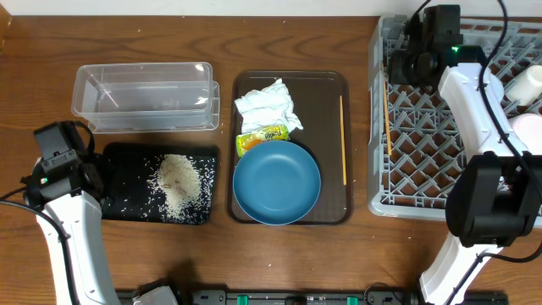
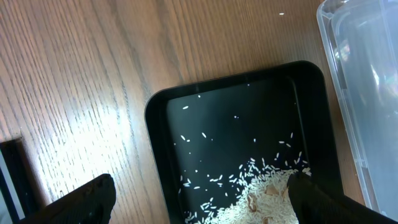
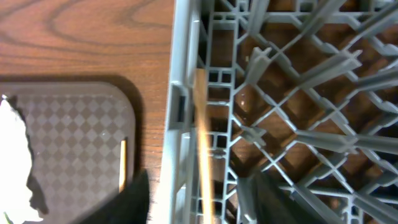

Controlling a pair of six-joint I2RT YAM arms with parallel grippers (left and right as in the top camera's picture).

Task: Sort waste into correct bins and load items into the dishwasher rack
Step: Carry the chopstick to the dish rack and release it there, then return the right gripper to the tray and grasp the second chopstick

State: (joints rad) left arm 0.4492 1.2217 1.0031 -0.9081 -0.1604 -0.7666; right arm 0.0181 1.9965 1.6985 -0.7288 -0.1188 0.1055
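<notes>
Right end effector (image 3: 196, 186): released. Chopstick (image 3: 200, 124) by rack (image 3: 180, 62) wall, surface (image 3: 87, 37) left edge; may drop through gaps. Left end effector (image 2: 200, 183): released, above rice (image 2: 261, 196).

The left arm (image 1: 74, 241) has a smooth white shell on its long link, and a black, boxy joint housing (image 1: 58, 157) at the upper end. A thin black cable (image 1: 13, 200) runs beside it. The right arm (image 1: 472, 97) is built the same way: rounded white links, a big black joint (image 1: 495, 203) and a black head (image 1: 432, 38) with a small green light (image 1: 457, 49). The left fingers (image 2: 87, 199) and the right fingers (image 3: 134, 202) are black and matt.
</notes>
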